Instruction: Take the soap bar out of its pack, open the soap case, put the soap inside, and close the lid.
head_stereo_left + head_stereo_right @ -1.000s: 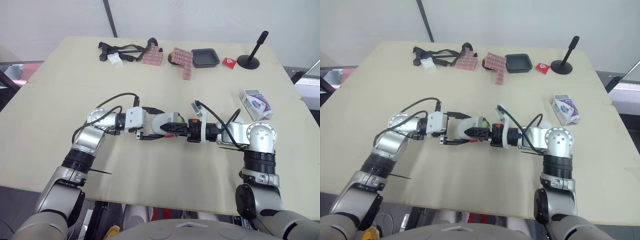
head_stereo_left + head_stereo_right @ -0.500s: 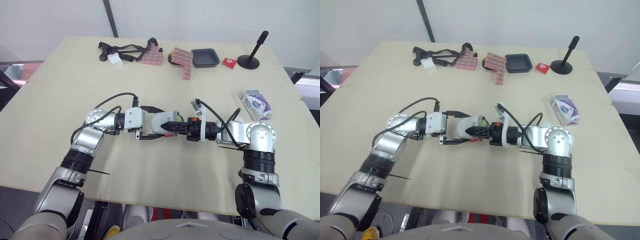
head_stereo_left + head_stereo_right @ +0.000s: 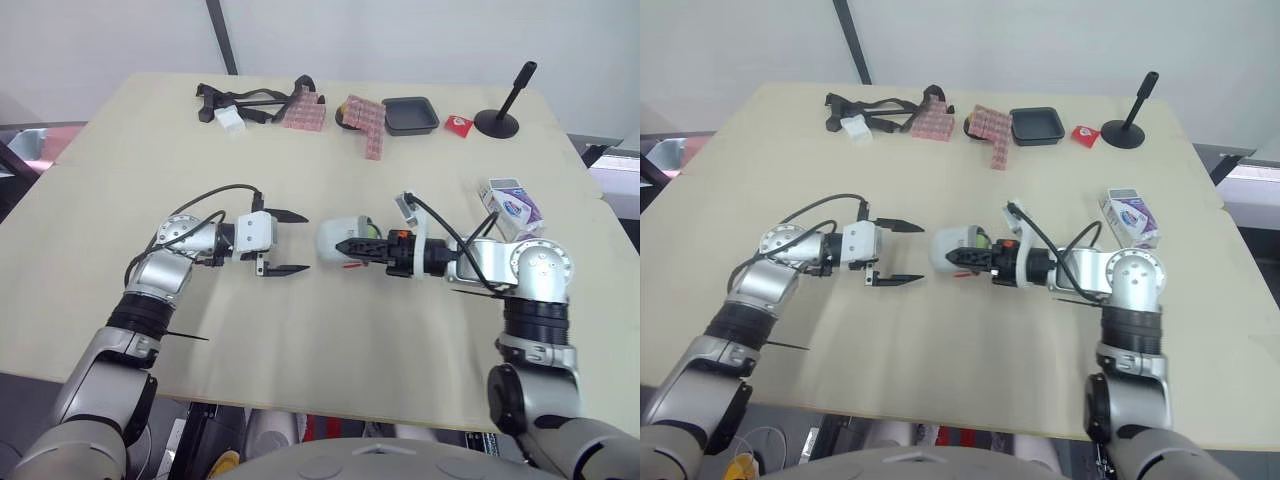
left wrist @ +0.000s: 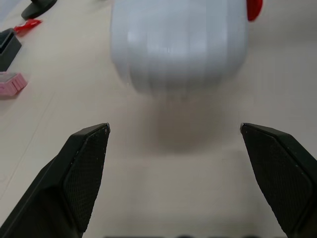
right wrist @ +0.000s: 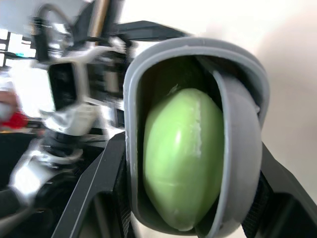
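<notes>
Closest in, over the bare bench (image 3: 300, 340), the two arms have come apart. A second ago the left jaws stood around the case (image 3: 335, 240), sharing it with the right. Now the left jaws have let go and drawn back toward their own side. They hang spread wide with nothing between them, and a plain gap of bench lies between them and the case.

The right jaws stay clamped on the case's far end, holding it on its side low over the bench. Whether it touches the bench I cannot tell. The right wrist view looks into the case. The green soap (image 5: 181, 158) sits inside, and the lid looks ajar beside it, not yet seated.

So the soap is already in, and I judge that closing the lid is what remains. With only one arm on the case, the left will likely have to return to press the lid home.

Farther right lies the pack (image 3: 512, 208), right beside the right arm. Along the far edge are a black tray (image 3: 410, 115) and a black stand (image 3: 500, 120).
</notes>
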Robot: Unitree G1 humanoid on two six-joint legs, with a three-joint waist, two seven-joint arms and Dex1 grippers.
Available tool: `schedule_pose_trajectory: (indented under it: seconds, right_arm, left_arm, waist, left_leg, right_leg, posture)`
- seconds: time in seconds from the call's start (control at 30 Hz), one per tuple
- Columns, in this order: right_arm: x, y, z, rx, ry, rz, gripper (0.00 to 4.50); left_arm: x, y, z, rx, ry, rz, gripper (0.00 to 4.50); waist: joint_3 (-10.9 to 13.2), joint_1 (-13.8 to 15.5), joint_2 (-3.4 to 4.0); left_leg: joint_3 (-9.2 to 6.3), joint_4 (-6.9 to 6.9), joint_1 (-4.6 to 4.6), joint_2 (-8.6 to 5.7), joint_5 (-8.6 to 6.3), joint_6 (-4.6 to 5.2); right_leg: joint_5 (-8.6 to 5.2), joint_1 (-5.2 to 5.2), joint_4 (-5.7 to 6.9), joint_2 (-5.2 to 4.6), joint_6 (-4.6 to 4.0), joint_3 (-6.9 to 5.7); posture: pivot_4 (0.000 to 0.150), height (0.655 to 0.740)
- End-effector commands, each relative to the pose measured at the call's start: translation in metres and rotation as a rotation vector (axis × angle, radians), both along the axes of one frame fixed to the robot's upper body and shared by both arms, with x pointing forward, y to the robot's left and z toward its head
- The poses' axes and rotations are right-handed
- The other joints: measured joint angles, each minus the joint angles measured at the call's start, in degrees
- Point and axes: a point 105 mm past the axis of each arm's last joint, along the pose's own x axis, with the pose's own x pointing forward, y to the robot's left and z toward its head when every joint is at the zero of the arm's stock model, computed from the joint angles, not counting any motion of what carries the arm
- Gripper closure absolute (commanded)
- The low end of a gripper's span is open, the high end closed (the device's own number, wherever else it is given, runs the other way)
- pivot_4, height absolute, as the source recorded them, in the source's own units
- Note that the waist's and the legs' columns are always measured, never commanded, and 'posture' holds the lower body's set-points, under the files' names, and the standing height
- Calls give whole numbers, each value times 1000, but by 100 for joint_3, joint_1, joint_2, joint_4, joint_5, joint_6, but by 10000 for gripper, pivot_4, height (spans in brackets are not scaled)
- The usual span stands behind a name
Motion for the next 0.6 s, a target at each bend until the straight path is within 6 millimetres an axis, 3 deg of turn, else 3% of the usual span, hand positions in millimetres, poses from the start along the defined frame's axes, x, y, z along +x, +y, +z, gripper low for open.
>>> schedule_pose_trajectory:
  seconds: [0.03, 0.17, 0.27, 0.4, 0.6]
  right_arm:
    - [9, -9, 19, -212, -199, 8, 22420]
    - [15, -16, 34, -543, -410, 114, 22420]
    - [19, -11, 45, -653, -547, 177, 22420]
    - [12, 4, 45, -808, -745, 337, 22420]
    - [17, 11, 41, -914, -865, 465, 22420]
  left_arm:
    - [8, 16, 15, -37, 31, 73, 76]
    - [11, 12, 37, -139, 115, 96, 76]
    - [11, 1, 49, -202, 129, 87, 76]
    - [5, -15, 46, -182, 142, 51, 76]
    - [-4, -39, 39, -139, 164, -12, 76]
  waist:
    - [1, -3, 2]
    - [12, 3, 17]
    - [14, 41, 16]
    - [13, 76, 16]
    - [14, 214, 16]
  left_leg:
    - [0, 0, 0, 0, 0, 0]
    - [0, -4, 4, 0, 1, -3]
    - [-3, -9, 5, 1, -1, -5]
    - [-3, -32, -14, 2, -5, -9]
    - [-4, -25, -10, 3, -6, -8]
  right_leg:
    - [0, -1, 0, 2, 1, 1]
    - [0, 4, -1, 6, 1, 0]
    - [0, 14, -10, 15, 2, 2]
    - [1, 37, -42, 20, 2, 6]
    - [1, 33, -40, 20, 3, 7]
  posture:
    - [1500, 7400]
    - [1500, 7400]
    - [1500, 7400]
    - [1500, 7400]
    - [1500, 7400]
